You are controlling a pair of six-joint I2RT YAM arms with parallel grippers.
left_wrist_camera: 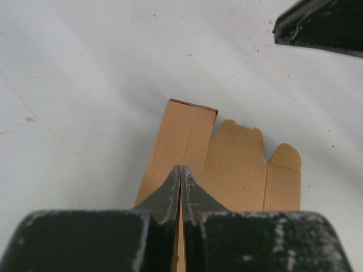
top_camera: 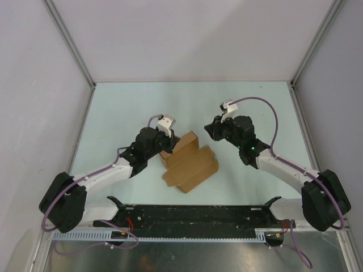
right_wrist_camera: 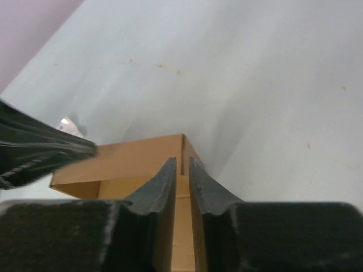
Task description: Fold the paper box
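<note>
The left gripper [left_wrist_camera: 180,175] was shut on nothing, above the paper box [top_camera: 190,163], which lay on the table [top_camera: 125,107] between the arms. The box looked only partly formed: one oblong section was raised at its far left, while the rounded flaps [left_wrist_camera: 244,164] lay flat and untucked. The right gripper [right_wrist_camera: 181,167], jaws narrowly parted, hovered by the box's far corner, apparently holding nothing.

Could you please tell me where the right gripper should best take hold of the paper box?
Probably the thin raised wall at the far corner of the paper box, approached from the right, jaws straddling its edge: it stands above the flat flaps, and the left gripper hovers above the opposite side.
</note>
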